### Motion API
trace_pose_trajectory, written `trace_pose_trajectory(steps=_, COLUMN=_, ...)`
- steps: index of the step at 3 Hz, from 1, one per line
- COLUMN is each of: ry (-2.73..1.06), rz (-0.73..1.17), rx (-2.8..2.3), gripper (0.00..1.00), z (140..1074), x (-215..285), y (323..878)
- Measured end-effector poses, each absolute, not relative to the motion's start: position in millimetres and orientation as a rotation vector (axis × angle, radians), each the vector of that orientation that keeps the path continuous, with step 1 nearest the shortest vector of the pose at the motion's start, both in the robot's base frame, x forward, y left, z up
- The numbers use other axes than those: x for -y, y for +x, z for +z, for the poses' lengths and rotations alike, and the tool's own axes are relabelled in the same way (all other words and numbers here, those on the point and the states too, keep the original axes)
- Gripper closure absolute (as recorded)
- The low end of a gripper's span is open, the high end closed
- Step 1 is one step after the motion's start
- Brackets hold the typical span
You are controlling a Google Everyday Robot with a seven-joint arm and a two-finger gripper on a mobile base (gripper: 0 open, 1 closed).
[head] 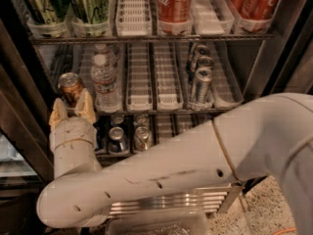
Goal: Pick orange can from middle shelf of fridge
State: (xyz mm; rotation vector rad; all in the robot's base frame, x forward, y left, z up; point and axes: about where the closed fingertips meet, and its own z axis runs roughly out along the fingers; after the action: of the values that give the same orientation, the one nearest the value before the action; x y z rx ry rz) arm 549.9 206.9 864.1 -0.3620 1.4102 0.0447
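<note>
The orange can [70, 84] stands at the left end of the middle shelf [161, 111] of the fridge [19, 126], its silver lid facing me. My gripper [72, 109] reaches in from below at the end of a white arm. Its two tan fingers [58, 114] sit on either side of the can's lower half without gripping it. The can's base is hidden behind the gripper.
A clear water bottle [105, 82] stands just right of the can. White lane trays [139, 80] and slim silver cans [200, 82] fill the shelf further right. Green cans [46, 4] and red cola cans [175, 4] stand above, small cans [117, 137] below. The stainless base [171, 204] lies under my arm.
</note>
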Motion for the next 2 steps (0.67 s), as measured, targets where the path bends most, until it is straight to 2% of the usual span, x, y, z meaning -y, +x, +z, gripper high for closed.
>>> trace_pose_trajectory(steps=2, ry=-0.394, rz=0.098, rx=-1.468, gripper=0.36, z=861.7, x=-204.3, y=523.6)
